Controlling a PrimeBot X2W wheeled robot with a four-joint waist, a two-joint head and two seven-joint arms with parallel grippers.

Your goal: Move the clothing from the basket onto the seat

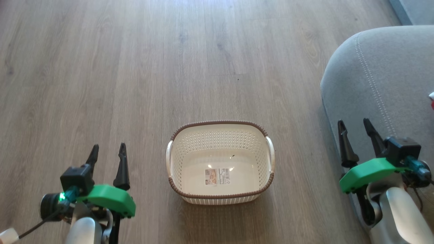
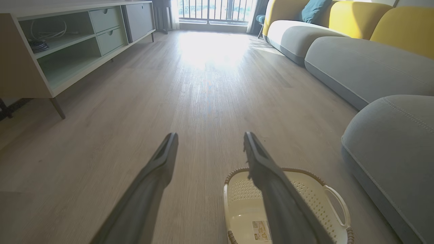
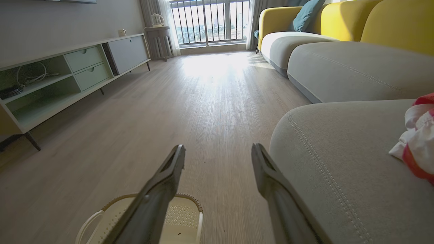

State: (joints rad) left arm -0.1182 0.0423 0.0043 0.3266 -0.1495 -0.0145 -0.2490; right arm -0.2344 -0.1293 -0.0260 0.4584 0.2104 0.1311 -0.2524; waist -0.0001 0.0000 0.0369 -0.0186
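The basket (image 1: 220, 130) sits empty on the floor (image 1: 101, 67), while the clothing (image 3: 418, 135) lies on the seat (image 3: 339, 162). The left fingers (image 1: 122, 166) and right fingers (image 1: 346, 145) are spread wide, gripping nothing.

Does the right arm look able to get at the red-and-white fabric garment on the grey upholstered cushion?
Probably yes: the right gripper hangs open at the edge of the grey upholstered cushion, and only bare upholstery lies between it and the red-and-white fabric garment.

Glossy plastic basket (image 1: 220, 135), matt wood-grain floor (image 1: 135, 67), cloth seat (image 1: 379, 74).
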